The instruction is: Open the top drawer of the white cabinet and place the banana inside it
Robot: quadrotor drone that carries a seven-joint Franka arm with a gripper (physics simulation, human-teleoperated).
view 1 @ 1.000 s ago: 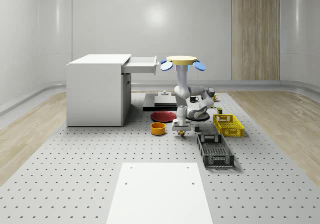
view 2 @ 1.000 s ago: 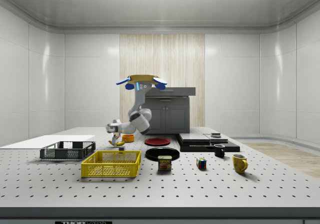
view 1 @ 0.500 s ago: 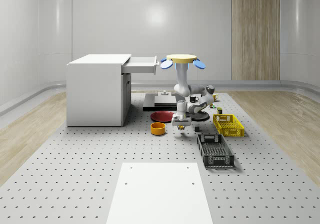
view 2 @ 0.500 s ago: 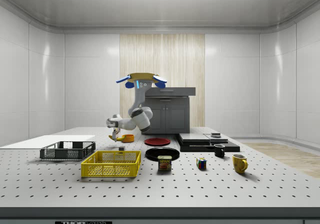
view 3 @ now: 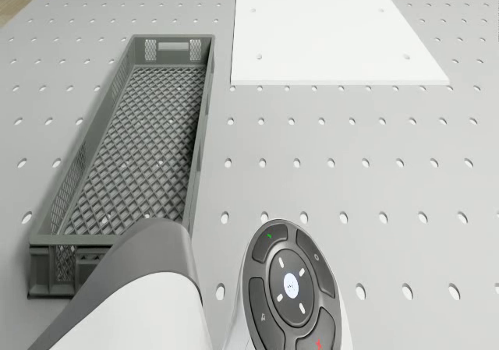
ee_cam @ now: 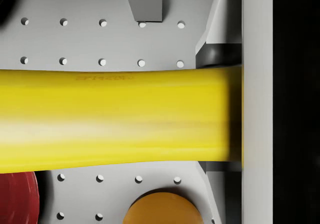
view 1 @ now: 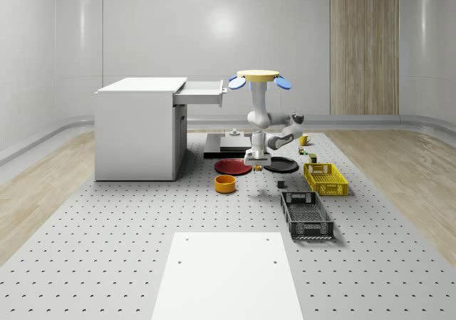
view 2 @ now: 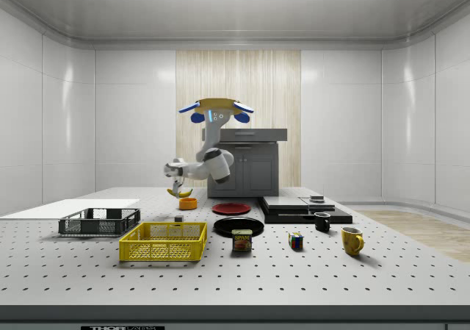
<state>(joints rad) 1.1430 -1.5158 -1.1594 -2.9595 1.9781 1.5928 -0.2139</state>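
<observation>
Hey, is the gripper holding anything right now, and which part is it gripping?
Yes: the gripper holds the banana, gripped across its middle.

The drone (view 1: 259, 78) is hovering up in the air, about level with the cabinet (view 1: 137, 127) top, just off the open drawer's (view 1: 203, 92) front on the whole-scene view's right. The arm (view 1: 258, 117) hangs straight down from its belly, then folds at the elbow (view 2: 219, 164) and reaches out sideways, toward the side view's left. The wrist bends so the gripper (view 1: 256, 162) points down at the table (view 1: 142, 220), well above it. Its fingers (ee_cam: 220, 54) are clamped on the banana (ee_cam: 115, 121), which lies crosswise between them and pokes out a bit under the hand in the side view.
</observation>
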